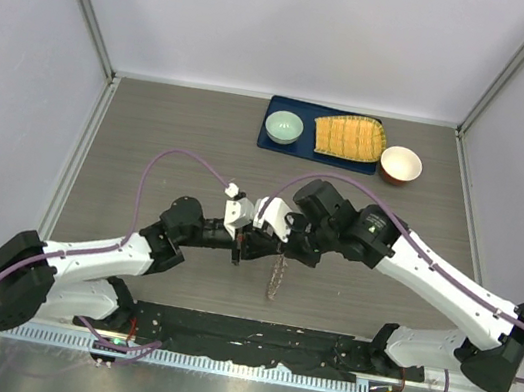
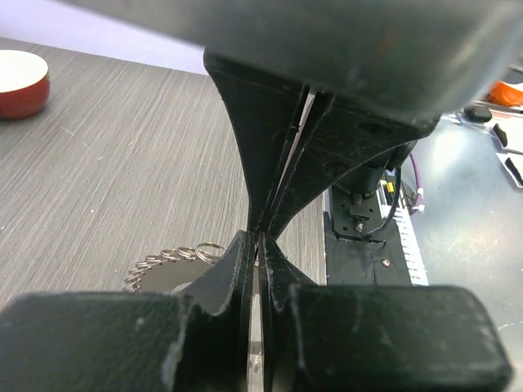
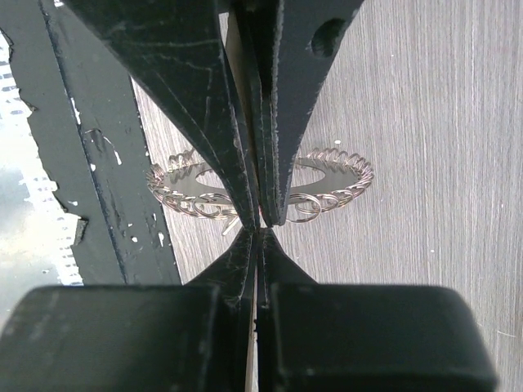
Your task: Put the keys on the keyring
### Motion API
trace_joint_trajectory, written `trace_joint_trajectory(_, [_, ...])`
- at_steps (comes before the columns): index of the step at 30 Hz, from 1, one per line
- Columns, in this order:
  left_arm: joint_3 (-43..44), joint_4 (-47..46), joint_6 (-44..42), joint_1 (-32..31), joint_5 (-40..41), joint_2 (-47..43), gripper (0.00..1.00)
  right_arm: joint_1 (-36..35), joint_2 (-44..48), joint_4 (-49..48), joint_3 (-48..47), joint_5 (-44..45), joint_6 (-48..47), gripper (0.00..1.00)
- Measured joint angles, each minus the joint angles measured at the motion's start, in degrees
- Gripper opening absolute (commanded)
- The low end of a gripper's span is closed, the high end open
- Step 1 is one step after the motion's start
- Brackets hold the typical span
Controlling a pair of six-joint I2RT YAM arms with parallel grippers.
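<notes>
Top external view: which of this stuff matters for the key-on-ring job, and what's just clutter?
Job: wreath-like grey metal keyring fringed with small loops; left gripper; right gripper, meeting tip to tip. Small silver key not clearly visible.
Clutter: blue rectangular tray; pale green bowl; yellow ribbed mat; red bowl with white inside.

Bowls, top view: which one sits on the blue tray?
The pale green bowl, at the left end of the tray. The red bowl, white inside, stands off the tray, just to its right.
</notes>
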State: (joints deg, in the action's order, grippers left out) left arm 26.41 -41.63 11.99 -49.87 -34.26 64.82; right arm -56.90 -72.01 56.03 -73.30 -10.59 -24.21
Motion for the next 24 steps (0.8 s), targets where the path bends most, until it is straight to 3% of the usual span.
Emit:
trace_joint_trajectory(1, [0.07,0.00,0.00,0.00,-0.09,0.07,0.00,0.00,0.11,-0.13,0.13,0.04,0.04,0.01])
trace_joint_trajectory(10, [0.55,0.37,0.00,0.00,-0.44,0.28,0.00,-0.04,2.29,-2.86,2.56,0.94,0.66,0.03])
trace_joint_trajectory(13, [0.55,0.50,0.00,0.00,0.20,0.28,0.00,-0.04,3.43,-5.01,4.24,1.57,1.46,0.11])
trace_joint_trajectory(14, [0.52,0.46,0.02,0.00,0.48,0.28,0.00,-0.04,3.98,-5.88,4.92,1.86,1.86,0.21])
trace_joint_trajectory(19, [-1.09,-1.05,0.37,0.00,2.73,-0.83,0.00,-0.04,7.91,-12.00,8.17,4.11,4.11,0.40])
trace_joint_trajectory(24, [-2.91,-2.73,1.16,0.00,4.96,-1.99,0.00,-0.04,13.16,-18.29,10.54,7.10,6.27,0.43])
